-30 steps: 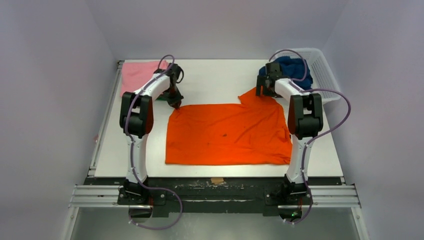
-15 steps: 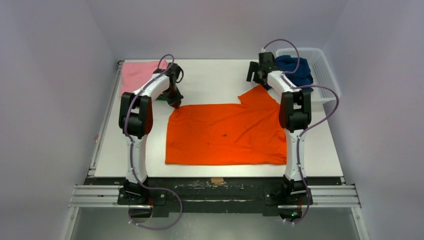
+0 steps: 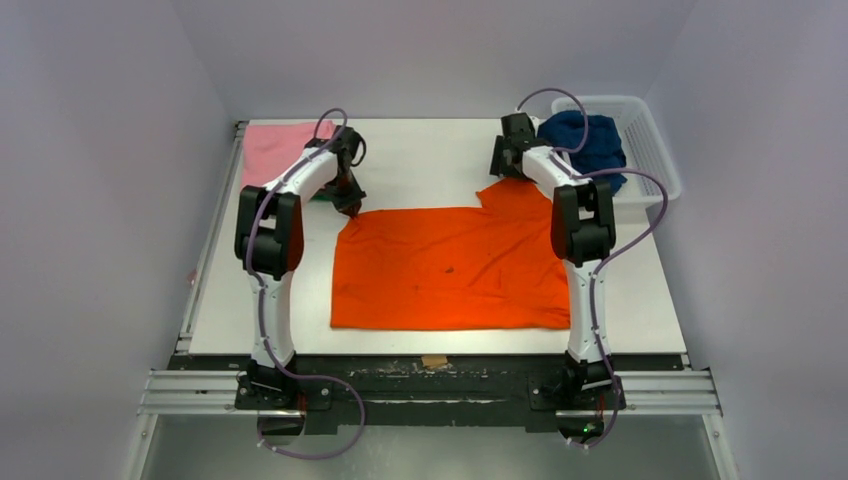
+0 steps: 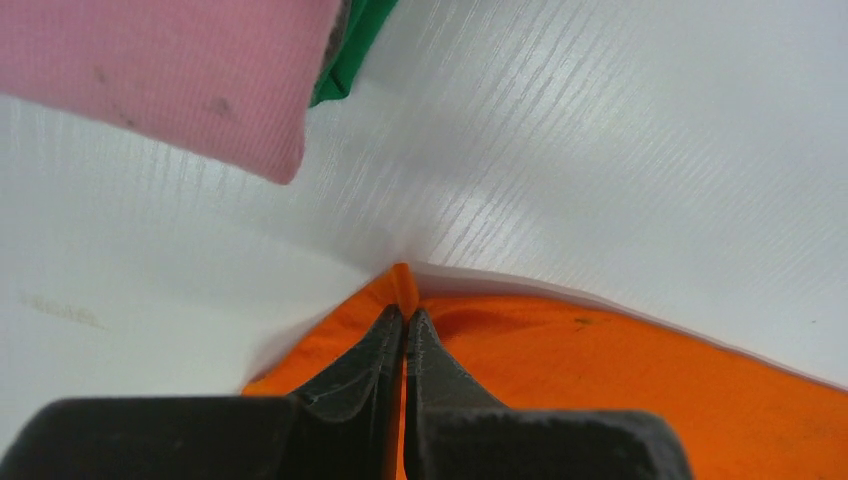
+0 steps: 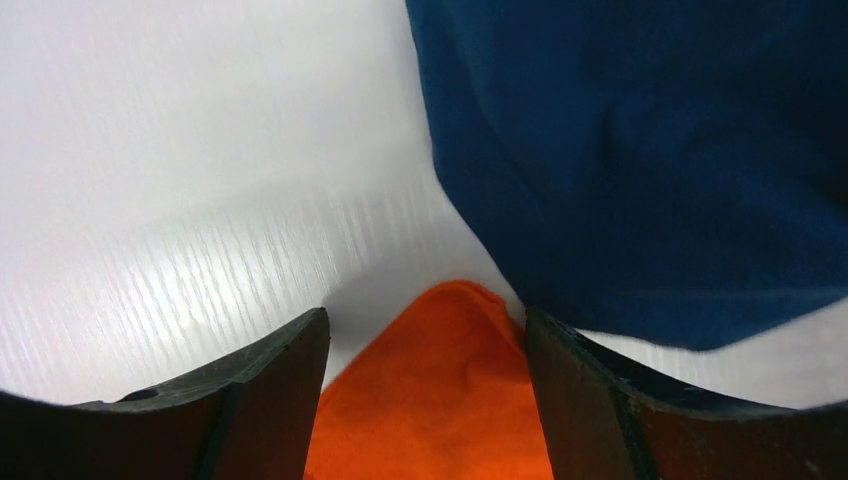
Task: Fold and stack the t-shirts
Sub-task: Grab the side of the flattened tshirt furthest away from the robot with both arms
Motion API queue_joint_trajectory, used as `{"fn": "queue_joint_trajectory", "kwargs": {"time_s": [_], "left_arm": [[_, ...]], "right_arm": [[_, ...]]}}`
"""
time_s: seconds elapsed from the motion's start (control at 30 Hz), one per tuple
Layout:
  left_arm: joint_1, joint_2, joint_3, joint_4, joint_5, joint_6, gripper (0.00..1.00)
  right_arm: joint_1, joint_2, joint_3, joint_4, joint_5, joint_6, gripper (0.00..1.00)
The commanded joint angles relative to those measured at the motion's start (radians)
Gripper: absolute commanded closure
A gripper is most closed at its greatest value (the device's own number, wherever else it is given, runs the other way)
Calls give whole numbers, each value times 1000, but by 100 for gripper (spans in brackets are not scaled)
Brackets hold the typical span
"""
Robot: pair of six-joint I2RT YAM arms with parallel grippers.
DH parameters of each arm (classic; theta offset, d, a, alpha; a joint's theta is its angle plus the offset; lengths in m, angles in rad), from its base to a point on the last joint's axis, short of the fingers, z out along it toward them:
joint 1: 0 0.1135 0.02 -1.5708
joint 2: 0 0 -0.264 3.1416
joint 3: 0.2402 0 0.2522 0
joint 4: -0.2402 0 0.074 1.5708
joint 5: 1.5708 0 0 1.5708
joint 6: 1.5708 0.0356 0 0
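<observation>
An orange t-shirt [image 3: 455,265] lies spread flat on the white table. My left gripper [image 3: 352,207] is shut on its far left corner [image 4: 402,285]. My right gripper [image 3: 513,172] is open, its fingers straddling the shirt's far right sleeve tip [image 5: 445,350]. A pink t-shirt [image 3: 275,148] lies folded at the far left over a green one [image 4: 352,55]. A navy t-shirt [image 3: 590,143] sits in the basket and shows close in the right wrist view [image 5: 640,150].
The white mesh basket [image 3: 655,150] stands at the far right corner of the table [image 3: 430,150]. A small tan tape piece [image 3: 434,360] sits on the near edge. Enclosure walls surround the table.
My right gripper has moved a little left over the orange sleeve to its tip. The left gripper has stayed on the shirt's corner.
</observation>
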Motion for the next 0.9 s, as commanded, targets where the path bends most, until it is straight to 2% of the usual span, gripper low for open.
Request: {"fn": "queue_joint_trajectory", "kwargs": {"time_s": [0.0,0.07,0.1,0.17,0.2,0.3,0.37,0.67,0.87], "left_arm": [[-2,-68,-5,16,-5,9,100],[-3,-67,-5,20,-1,10,100],[-3,-66,-4,22,0,10,100],[-3,-70,-1,31,1,11,100],[-3,-72,2,34,-1,11,100],[-4,-76,9,32,2,17,100],[-5,-91,-2,29,2,18,100],[-27,-252,-191,105,-23,18,100],[-56,-363,-334,155,-47,17,100]], "right_arm": [[7,-81,-85,-62,59,38,33],[7,-88,-94,-42,53,44,40],[7,-84,-86,-36,47,41,48],[7,-73,-60,-18,42,22,74],[7,-69,-49,-7,40,10,84],[7,-83,-29,-3,45,-8,100],[7,-148,-76,31,45,-19,100],[19,-471,-478,167,0,-42,100],[57,-643,-670,157,-9,-16,100]]}}
